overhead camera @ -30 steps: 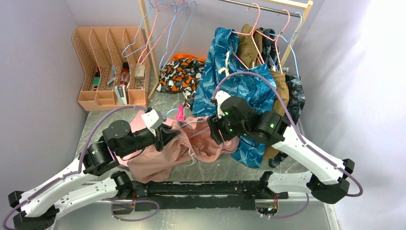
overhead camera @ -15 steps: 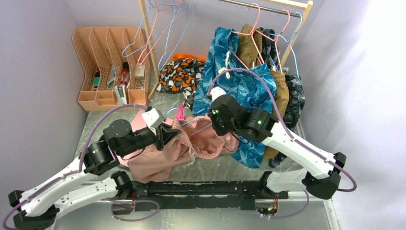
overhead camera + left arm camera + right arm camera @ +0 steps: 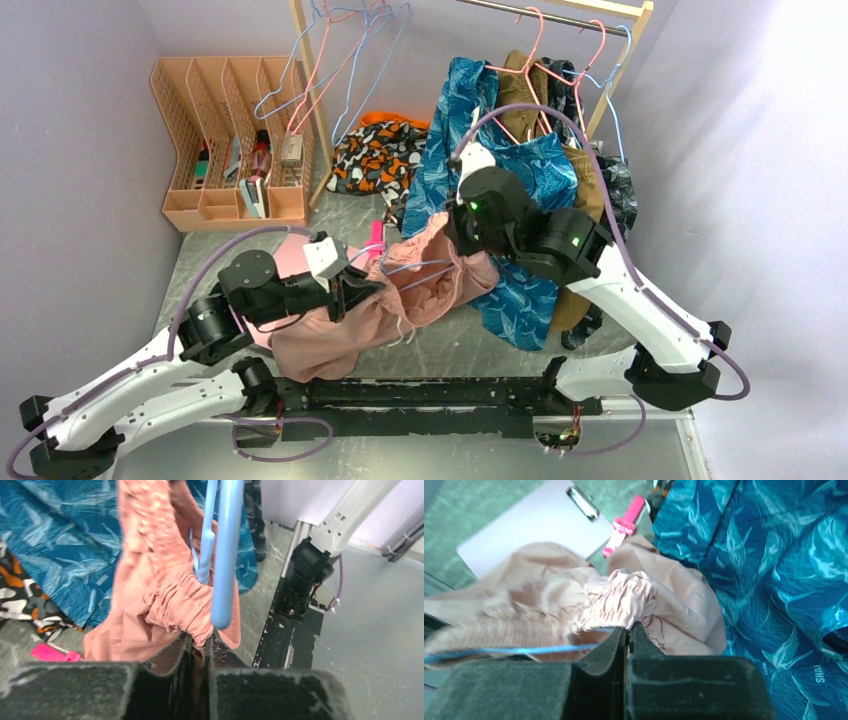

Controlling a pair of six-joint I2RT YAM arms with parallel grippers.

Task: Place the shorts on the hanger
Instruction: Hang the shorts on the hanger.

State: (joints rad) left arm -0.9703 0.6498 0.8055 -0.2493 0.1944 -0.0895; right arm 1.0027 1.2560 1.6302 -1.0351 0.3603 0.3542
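The dusty-pink shorts [image 3: 400, 305] lie bunched mid-table, stretched between both grippers. My left gripper [image 3: 366, 286] is shut on the gathered waistband [image 3: 192, 612]. The light-blue hanger [image 3: 223, 555] rises close in front of the jaws, through the waist opening. My right gripper [image 3: 455, 236] is shut on the far side of the waistband [image 3: 624, 600] and holds that edge lifted off the table. In the right wrist view a thin blue wire of the hanger [image 3: 514, 649] runs inside the shorts [image 3: 549, 600]. In the top view the hanger [image 3: 412, 267] shows only as faint wire across the fabric.
A blue patterned garment [image 3: 520, 180] hangs from the rack right behind the right gripper. Pink and blue wire hangers [image 3: 335, 60] hang at back left, next to a peach file organiser [image 3: 230, 130]. A pink clip [image 3: 376, 236] and a flat pink board [image 3: 290, 262] lie by the shorts.
The right gripper closed on the waistband, then moved up and back, lifting that side of the shorts. The left arm stayed almost still.
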